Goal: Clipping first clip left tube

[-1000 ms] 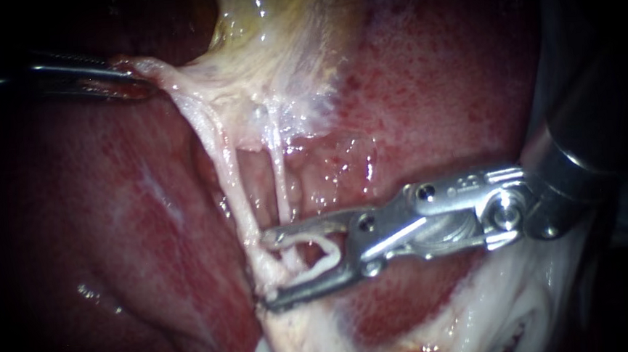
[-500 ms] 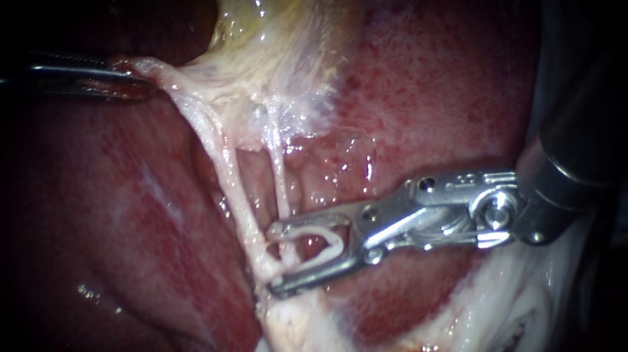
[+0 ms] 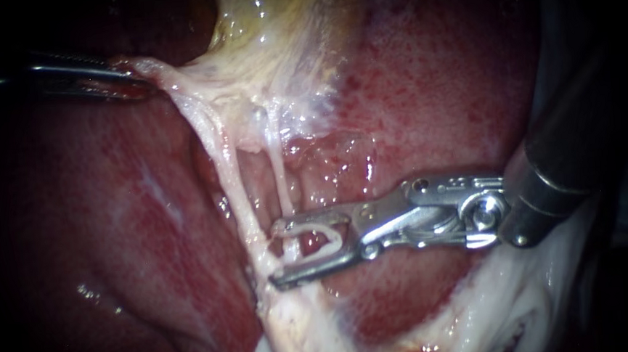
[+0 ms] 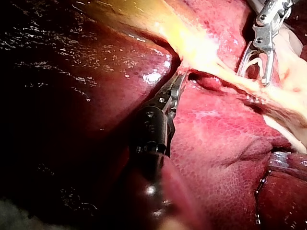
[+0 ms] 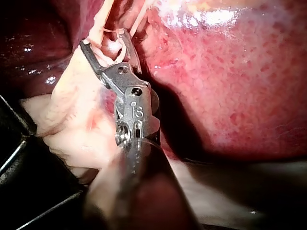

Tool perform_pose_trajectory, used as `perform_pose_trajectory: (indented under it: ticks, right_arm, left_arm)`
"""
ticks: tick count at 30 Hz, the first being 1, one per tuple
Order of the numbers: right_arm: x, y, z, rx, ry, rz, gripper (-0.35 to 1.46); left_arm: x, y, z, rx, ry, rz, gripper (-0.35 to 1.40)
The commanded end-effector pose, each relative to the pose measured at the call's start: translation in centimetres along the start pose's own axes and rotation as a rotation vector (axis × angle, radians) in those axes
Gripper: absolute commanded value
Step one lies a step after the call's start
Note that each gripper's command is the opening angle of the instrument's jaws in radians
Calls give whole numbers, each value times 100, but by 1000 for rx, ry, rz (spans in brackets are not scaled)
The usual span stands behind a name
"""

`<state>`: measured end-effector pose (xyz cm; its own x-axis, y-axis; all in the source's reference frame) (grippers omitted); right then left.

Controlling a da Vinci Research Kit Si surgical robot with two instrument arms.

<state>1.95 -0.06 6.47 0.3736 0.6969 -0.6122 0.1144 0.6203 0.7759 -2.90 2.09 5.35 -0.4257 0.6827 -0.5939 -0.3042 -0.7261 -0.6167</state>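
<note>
Pale cream and glistening, the thin left tube [image 3: 233,181] is stretched taut from a yellow-white tissue sheet [image 3: 278,62] at far centre down into whitish tissue [image 3: 294,330] at near centre, w/ dark red liver [image 3: 433,96] on either side. It is judged soft, light, slippery and easily torn, so no pull beyond the present tension should be added. It would best be taken on its bare lower stretch, crosswise, w/ its full width inside the clip legs.

The silver metal right tool [image 3: 276,254] is seen w/ jaws partly apart, clamped on a white U-shaped clip [image 3: 323,232] carried btw. them. A thinner pale right tube [image 3: 280,178] is what plainly passes btw. the jaws. The left tube lies at the jaw tips, approx. touching them, so its capture is not confirmed.

The dark left tool [image 3: 133,78], at far left, is clamped on the tissue sheet's edge, by which both tubes are tensioned.

Whether the tips reach past the left tube cannot be told, as its back side is hidden. Both tubes' lower ends are lost in the whitish tissue, and the left tool's shaft is lost in the dark. In the right wrist view a strand is seen btw. the right tool's [image 5: 103,40] jaws, but which tube it is cannot be made out.
</note>
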Motion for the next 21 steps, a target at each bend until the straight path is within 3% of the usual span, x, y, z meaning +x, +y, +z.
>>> perform_pose_trajectory:
  ticks: [1, 14, 21]
  right_arm:
    - [1, -1, 2, 13, 8, -1, 49]
    - [15, -13, 41, 122, 24, -24, 48]
    - [21, -16, 63, 125, 52, -29, 49]
  left_arm:
    - [0, 0, 0, 0, 0, 0, -35]
    - [1, 0, 3, 2, 0, 0, -35]
    - [3, 0, 7, 3, 1, -2, -35]
